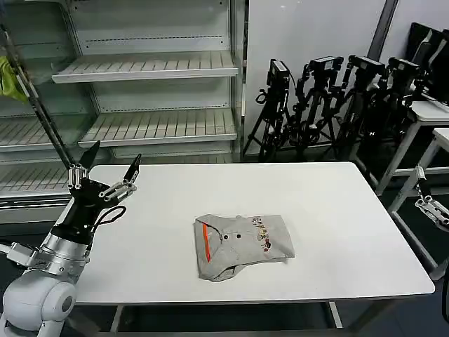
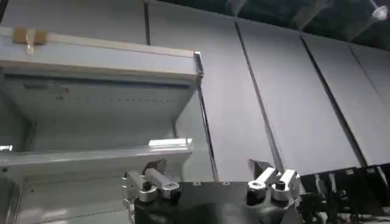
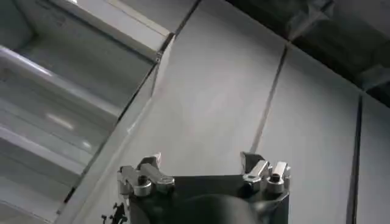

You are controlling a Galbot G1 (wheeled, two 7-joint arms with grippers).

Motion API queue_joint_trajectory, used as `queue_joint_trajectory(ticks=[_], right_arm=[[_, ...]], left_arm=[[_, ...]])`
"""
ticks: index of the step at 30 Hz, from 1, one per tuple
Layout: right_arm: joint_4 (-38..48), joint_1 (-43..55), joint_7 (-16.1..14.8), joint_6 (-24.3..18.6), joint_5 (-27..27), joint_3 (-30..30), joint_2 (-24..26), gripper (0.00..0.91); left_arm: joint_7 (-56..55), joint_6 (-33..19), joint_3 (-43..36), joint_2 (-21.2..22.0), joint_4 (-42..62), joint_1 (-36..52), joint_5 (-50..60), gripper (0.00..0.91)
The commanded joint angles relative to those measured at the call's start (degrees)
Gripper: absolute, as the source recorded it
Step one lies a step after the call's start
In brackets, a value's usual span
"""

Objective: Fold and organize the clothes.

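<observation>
Clothes (image 1: 242, 246) lie in a compact folded bundle near the middle of the white table (image 1: 351, 232), a little toward the robot's edge: light grey shirt fabric with an orange stripe along one side, small dark buttons and a strip of multicoloured print on top. One lower corner looks loosely tucked, with a fold of cloth bulging out. The left gripper (image 1: 112, 160) is raised above the table's far left corner, well apart from the bundle, its two fingers spread wide and pointing upward, holding nothing. The right gripper (image 1: 431, 207) sits off the table's right edge, also empty; its fingers are spread wide. Both wrist views look up at wall panels and shelving (image 1: 151, 67). The folding seems essentially done, so the step in hand is probably tidying or placing. A next move would call for bringing a gripper down to the bundle's edge and gripping all layers together so it does not unfold.
</observation>
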State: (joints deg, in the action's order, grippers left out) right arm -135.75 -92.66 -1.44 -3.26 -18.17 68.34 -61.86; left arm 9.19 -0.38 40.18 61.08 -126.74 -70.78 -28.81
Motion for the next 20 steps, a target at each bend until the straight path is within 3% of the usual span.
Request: queue_joint_trajectory(ticks=[1, 20], right_arm=[[-0.01, 0.13, 0.09, 0.48, 0.41, -0.02, -0.49, 0.907], [0.59, 1.02, -0.59, 1.82, 0.24, -1.19, -1.03, 0.907]], left_arm=[[-0.17, 0.19, 0.09, -0.45, 0.11, 0.42, 0.02, 0.907], [0.02, 0.15, 0.44, 0.21, -0.55, 0.02, 0.30, 0.907]])
